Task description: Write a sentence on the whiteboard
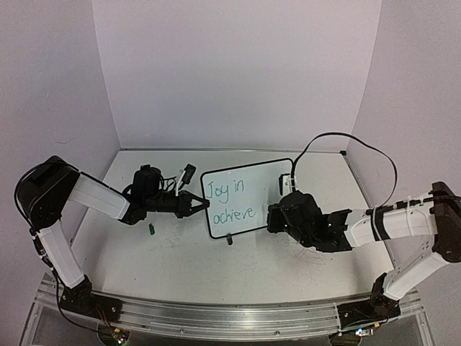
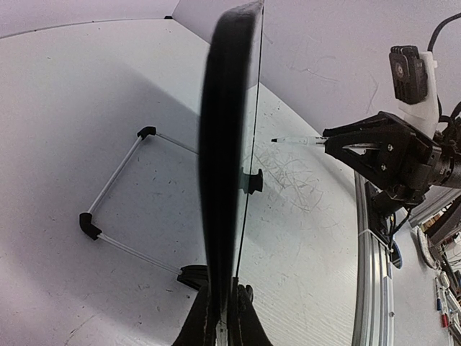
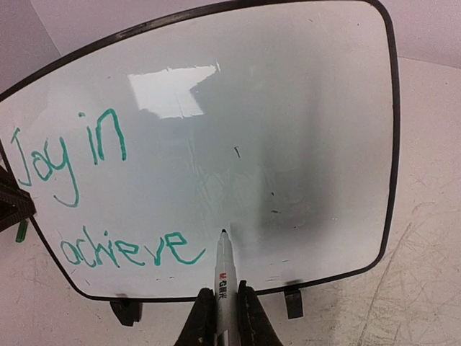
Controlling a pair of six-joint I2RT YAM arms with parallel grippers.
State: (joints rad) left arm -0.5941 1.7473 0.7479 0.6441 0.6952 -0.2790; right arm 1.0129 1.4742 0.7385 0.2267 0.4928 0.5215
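Observation:
The whiteboard (image 1: 268, 186) stands tilted on the table, propped on black clip feet (image 3: 292, 303). Green letters of the sentence (image 3: 108, 252) read "Joy in" over "achieve" on its left half. My left gripper (image 1: 204, 204) is shut on the board's left edge; in the left wrist view the whiteboard (image 2: 227, 144) runs edge-on out of the left gripper (image 2: 225, 288). My right gripper (image 3: 224, 287) is shut on a white marker (image 3: 222, 267). Its dark tip sits at the board surface just right of "achieve"; whether it touches I cannot tell. The right gripper (image 1: 277, 216) is at the board's lower right.
A small green cap (image 1: 152, 229) lies on the table left of the board. Behind the board a wire stand (image 2: 119, 209) rests on the table. Faint grey scribbles (image 2: 288, 176) mark the tabletop. White walls close in the back and sides.

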